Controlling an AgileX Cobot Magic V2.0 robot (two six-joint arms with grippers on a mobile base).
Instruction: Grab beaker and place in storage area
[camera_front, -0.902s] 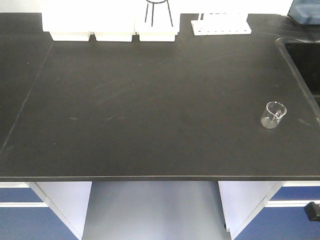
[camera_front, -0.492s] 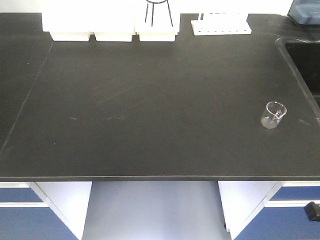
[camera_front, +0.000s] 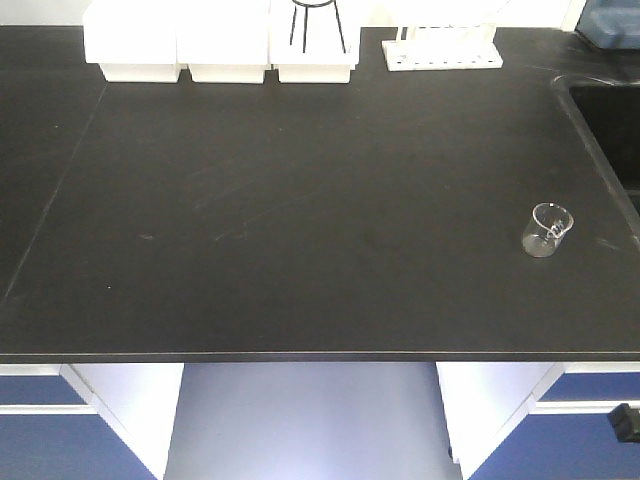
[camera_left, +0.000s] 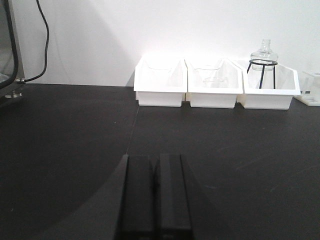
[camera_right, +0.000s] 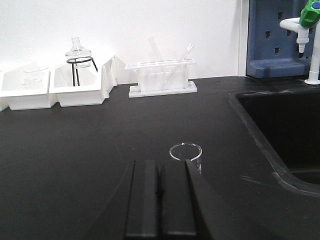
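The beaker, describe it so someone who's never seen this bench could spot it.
Find the black bench with a sink at its right. Beside the sink's rim, toward the front edge, stands the beaker, alone. It's small clear glass; the other glassware sits back in white trays.

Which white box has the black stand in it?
The rightmost white plastic bin of three: only it holds a black wire stand carrying a clear glass flask.

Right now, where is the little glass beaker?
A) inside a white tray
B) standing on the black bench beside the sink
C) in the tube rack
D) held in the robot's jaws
B: the beaker stands upright on the black bench, close to the sink.
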